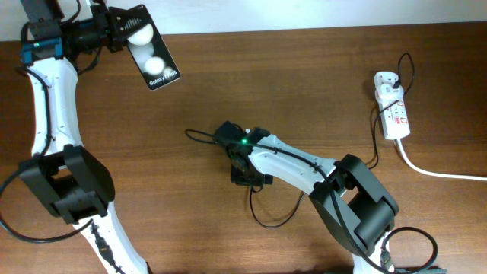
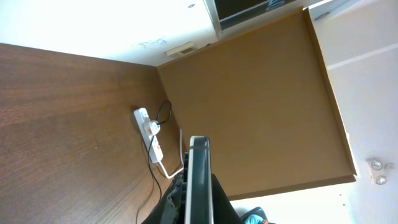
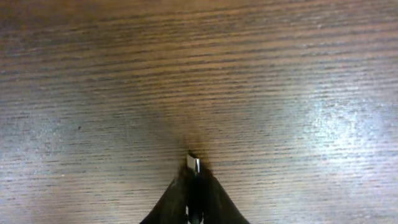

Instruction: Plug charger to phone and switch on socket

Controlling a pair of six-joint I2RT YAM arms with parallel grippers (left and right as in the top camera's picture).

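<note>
My left gripper is shut on the phone, a black slab with two white circles, and holds it in the air over the table's far left. In the left wrist view the phone stands edge-on between the fingers. My right gripper is at mid-table, shut on the charger's plug tip, which points at the wood just above it. The thin black charger cable loops along the table towards the white socket at the far right, where its white adapter sits.
The socket's thick white cord runs off the right edge. The socket also shows in the left wrist view with the wall behind it. The arm bases stand at the front left and front right.
</note>
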